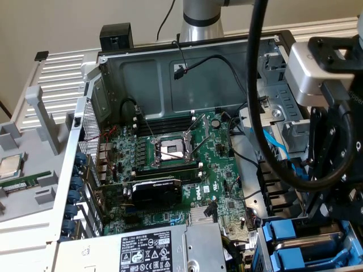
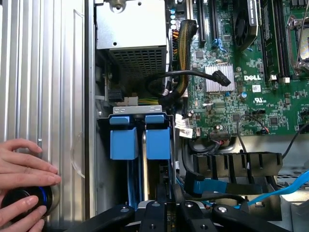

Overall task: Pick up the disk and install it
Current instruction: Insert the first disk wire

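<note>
Blue plastic fronts the disk (image 2: 158,141), which you see standing in the computer's drive bay (image 2: 140,112) beside a second blue carrier (image 2: 123,141), next to the green motherboard (image 2: 231,92). Your gripper (image 2: 169,203) hangs right at the disk's rear end (gripping or loose, you cannot tell). A person's hand (image 2: 24,164) rests on a black knob (image 2: 24,203) outside the case.

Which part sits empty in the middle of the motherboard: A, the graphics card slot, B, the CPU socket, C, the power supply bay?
B: in the exterior view the CPU socket lies open with its retention frame raised and no chip in it, while the graphics card is seated just below it.
</note>
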### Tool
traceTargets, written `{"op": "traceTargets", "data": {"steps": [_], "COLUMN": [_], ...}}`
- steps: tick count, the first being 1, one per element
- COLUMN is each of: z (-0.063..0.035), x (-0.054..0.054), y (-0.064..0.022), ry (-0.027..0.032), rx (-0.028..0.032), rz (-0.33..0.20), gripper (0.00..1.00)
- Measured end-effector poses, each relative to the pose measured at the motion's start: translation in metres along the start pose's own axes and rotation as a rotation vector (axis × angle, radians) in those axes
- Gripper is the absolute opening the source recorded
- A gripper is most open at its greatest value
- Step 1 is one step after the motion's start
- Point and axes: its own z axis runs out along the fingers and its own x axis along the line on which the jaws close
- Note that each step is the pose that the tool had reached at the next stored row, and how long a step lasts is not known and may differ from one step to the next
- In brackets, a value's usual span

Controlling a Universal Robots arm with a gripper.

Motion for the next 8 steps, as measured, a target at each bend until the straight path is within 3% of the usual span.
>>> {"op": "traceTargets", "data": {"steps": [8], "z": [0.0004], "x": [0.0000], "y": [0.0004], "ry": [0.0000], "rx": [0.0046], "rz": [0.000], "gripper": [0.17]}}
